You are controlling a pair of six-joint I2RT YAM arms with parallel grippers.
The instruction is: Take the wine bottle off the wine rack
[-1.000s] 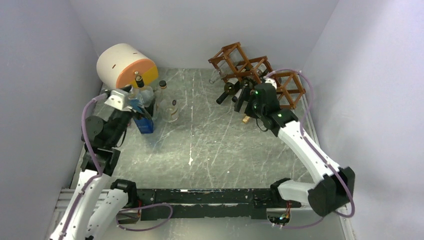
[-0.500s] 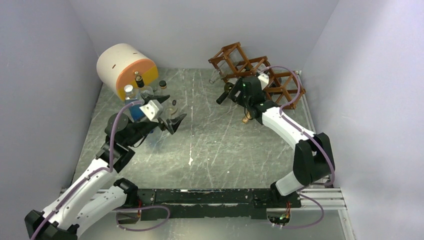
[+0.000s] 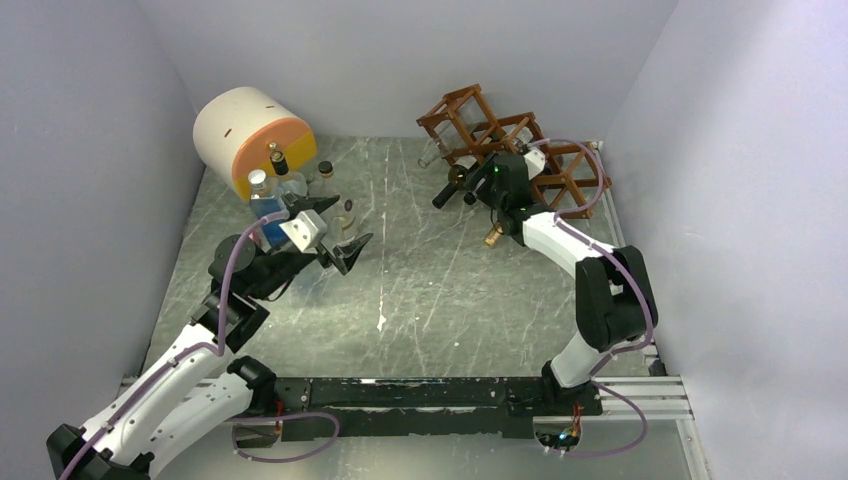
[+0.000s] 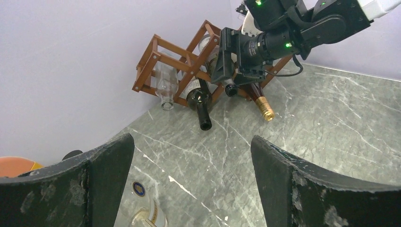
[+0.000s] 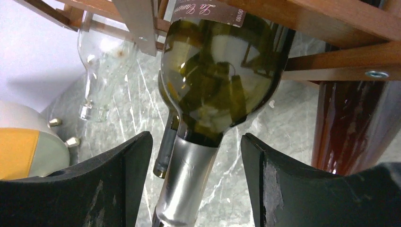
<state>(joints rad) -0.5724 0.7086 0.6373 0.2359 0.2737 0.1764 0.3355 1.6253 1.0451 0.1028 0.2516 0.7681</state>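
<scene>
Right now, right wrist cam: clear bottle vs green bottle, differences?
The clear bottle is colourless, bare-necked; the green bottle is dark, labelled, silver-foiled. The green bottle's neck sits between the open jaws of the right gripper; the clear bottle lies aside, untouched. Both rest neck-out in the wine rack.

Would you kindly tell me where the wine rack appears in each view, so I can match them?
Top external: wine rack at upper right of centre, far side of the table.
Left wrist: rack at upper centre.
Right wrist: its wooden bars cross the top, close up.
Shared landmark: the clear bottle in the rack's end cubby.
</scene>
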